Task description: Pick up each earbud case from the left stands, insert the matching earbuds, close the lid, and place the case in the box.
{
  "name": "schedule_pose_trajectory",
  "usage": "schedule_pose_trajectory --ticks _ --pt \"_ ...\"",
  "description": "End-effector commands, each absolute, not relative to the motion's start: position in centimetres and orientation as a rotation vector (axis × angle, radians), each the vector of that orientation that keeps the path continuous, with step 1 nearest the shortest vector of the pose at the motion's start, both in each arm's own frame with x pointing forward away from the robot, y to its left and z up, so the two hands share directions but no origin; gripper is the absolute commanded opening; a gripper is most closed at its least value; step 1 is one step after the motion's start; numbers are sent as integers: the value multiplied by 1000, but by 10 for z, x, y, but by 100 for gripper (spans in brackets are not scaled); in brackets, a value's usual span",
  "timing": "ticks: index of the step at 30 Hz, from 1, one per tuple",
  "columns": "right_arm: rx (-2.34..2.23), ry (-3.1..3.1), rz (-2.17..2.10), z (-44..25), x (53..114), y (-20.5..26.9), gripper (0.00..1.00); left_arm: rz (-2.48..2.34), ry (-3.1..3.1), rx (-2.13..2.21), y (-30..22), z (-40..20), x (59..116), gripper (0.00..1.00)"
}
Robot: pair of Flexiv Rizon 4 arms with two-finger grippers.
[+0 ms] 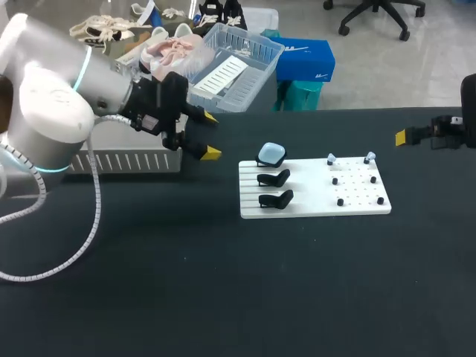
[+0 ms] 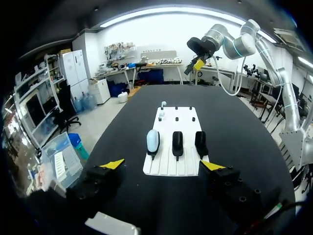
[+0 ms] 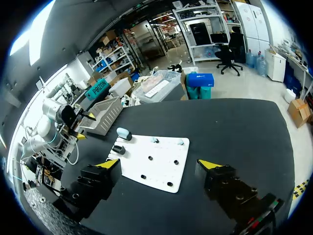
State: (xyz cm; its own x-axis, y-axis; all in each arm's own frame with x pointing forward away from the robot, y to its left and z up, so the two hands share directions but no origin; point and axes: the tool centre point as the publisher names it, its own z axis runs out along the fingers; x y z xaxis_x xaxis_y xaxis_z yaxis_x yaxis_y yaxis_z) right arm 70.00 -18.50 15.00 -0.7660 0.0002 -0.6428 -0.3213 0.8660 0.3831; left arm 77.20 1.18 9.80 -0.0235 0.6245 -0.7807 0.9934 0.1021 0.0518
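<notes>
Left gripper (image 1: pixel 211 135), fingers spread wide, hangs beside the grey box (image 1: pixel 134 161); right gripper (image 3: pixel 159 164), equally wide, hovers off the white board's (image 1: pixel 312 206) far end. The pale blue earbud case (image 1: pixel 271 154) sits on the board's stand (image 1: pixel 262 163) nearest the box.

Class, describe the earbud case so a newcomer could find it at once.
A white board lies on the black table. Three stands line its left edge; the earbud case sits on the farthest. It is pale blue and rounded, the other two stands black and empty.
</notes>
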Motion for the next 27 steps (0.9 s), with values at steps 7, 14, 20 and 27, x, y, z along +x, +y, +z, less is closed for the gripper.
schedule_pose_trajectory --ticks 7,14,20,27 --pt "-231 2374 636 150 700 -185 100 -715 1782 1576 -17 80 785 100" --pt "-231 2374 636 150 700 -185 100 -707 1793 1533 -28 70 796 92" --pt "-231 2374 636 150 700 -185 100 -710 1789 1518 -36 64 804 55" --pt "-231 2374 636 150 700 -185 100 -727 1796 1506 -45 55 809 67"
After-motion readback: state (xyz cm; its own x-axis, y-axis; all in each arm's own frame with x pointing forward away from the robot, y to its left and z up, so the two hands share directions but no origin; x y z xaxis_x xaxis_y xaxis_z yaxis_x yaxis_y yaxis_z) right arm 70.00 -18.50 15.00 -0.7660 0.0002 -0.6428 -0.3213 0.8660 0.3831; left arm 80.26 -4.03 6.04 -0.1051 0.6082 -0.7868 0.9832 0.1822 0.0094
